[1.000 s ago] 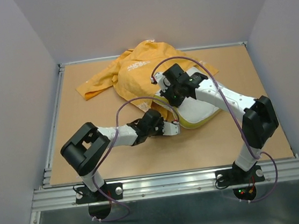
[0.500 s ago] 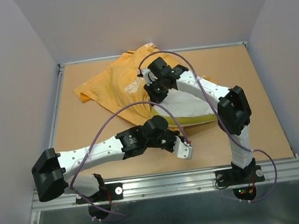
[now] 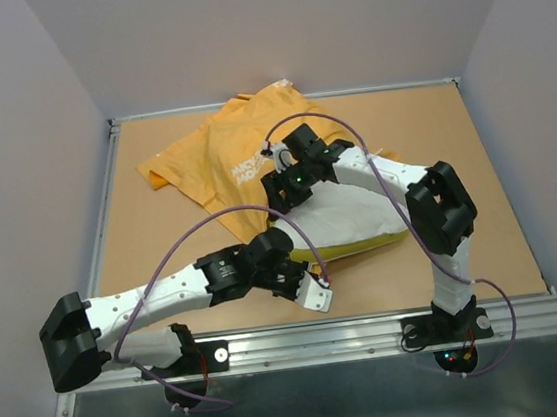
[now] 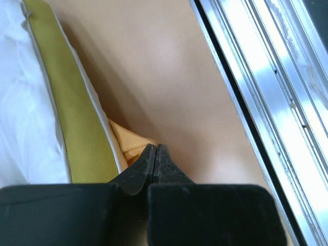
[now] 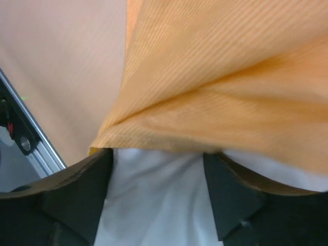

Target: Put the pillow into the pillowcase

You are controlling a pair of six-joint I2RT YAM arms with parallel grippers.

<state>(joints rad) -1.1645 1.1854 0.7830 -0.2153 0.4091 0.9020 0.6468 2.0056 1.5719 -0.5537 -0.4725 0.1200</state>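
Stuffing step, partway by the look of it. Plump white quilted pillow lies mid-counter, far end under large orange-yellow fabric pillowcase, near part bare. Right end effector spread wide at case mouth, straddling pillow. Left end effector pressed together, holding pillowcase's edge, near pillow's front edge. Next: pinch case hem, draw it over pillow.

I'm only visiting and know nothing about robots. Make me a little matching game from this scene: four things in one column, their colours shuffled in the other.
Things:
1. pillow
2. pillowcase
3. cable
4. rail along the near edge

Colours:
A. purple
B. silver
C. white with a yellow edge
D. orange

Pairs: 1-C, 2-D, 3-A, 4-B
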